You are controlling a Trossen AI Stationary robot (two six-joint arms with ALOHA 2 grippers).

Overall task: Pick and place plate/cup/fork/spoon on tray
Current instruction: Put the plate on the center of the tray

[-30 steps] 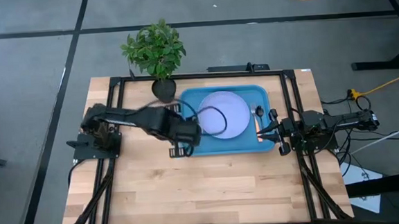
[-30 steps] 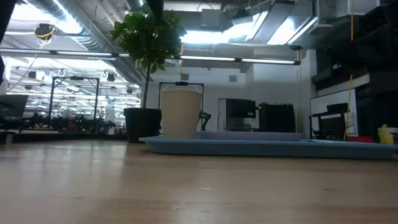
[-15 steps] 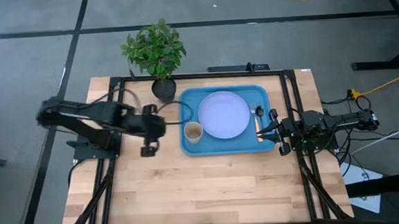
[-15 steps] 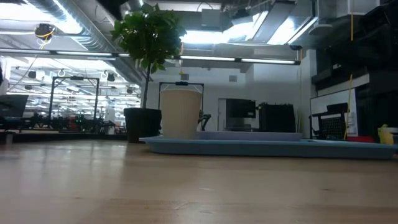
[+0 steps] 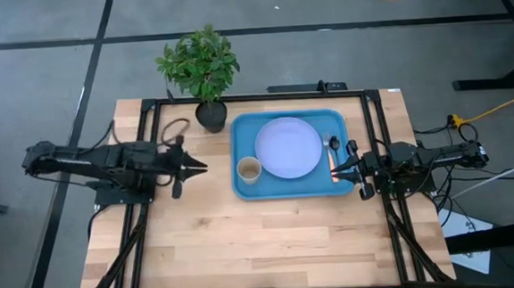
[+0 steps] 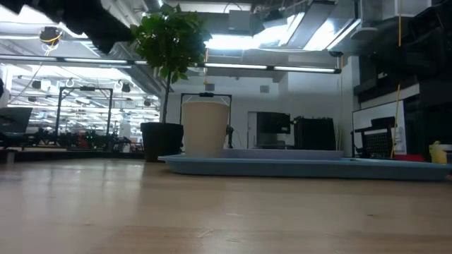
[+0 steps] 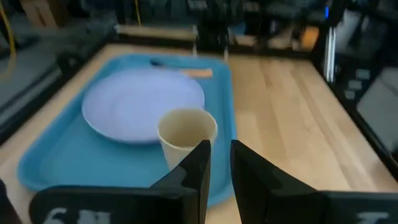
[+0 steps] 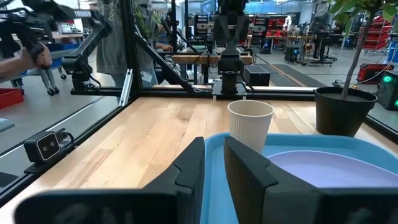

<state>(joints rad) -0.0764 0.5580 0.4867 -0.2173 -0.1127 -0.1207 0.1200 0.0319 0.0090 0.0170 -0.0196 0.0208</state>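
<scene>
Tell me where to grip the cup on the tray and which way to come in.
Take the cup by its rim from above, one finger inside and one outside. It stands upright with its mouth open at the blue tray's left end. Probably come from the left, over the tray's raised rim, since the plate lies close on the cup's right. The left gripper is nearest, off the tray.

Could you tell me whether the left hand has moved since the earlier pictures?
Yes. In the high view, the left hand has drawn back leftward off the tray, away from the cup.
</scene>
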